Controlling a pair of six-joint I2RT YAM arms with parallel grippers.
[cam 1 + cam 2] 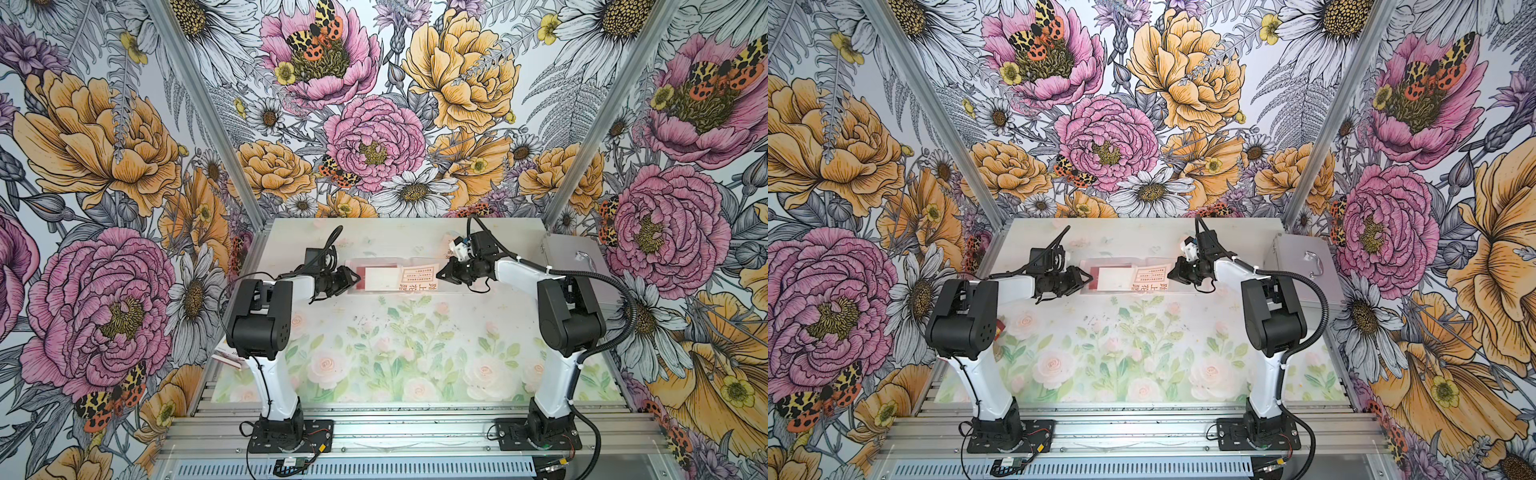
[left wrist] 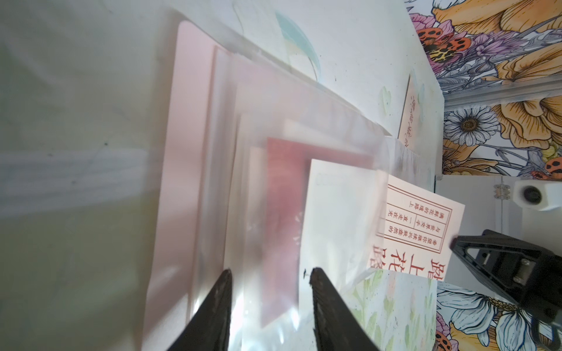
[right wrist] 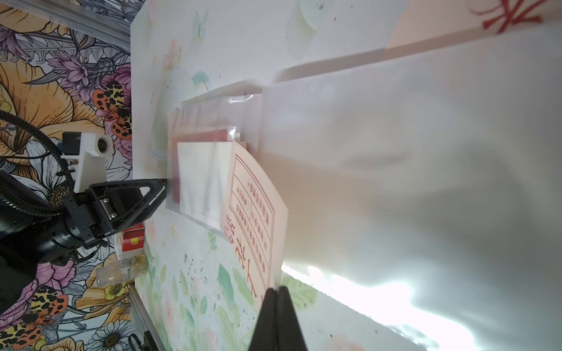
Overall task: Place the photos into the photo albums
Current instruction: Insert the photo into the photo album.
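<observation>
Locate the pale-pink photo album (image 1: pixel 374 262), clear sleeves open, at upper centre of the bench (image 1: pixel 374 332). One cream photo (image 1: pixel 419 276) with red characters sits half inside a sleeve, over one red photo (image 2: pixel 282 212). The right jaws pinch its outer corner. The left jaws stand spread at the album's left edge. One silver case (image 1: pixel 569 257) lies at right.

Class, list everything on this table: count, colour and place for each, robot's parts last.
photo album: one, pale pink, far middle of table
cream photo: one, red print, middle of album
red photo: one, in a sleeve
white photo: one, sleeved over the red photo
loose photo: one, cream, beside album
metal case: one, silver, right edge
carton: one, red-white, left edge
bottle: one, clear, beside carton
left gripper: one, black, open at album
right gripper: one, black, shut on cream photo
</observation>
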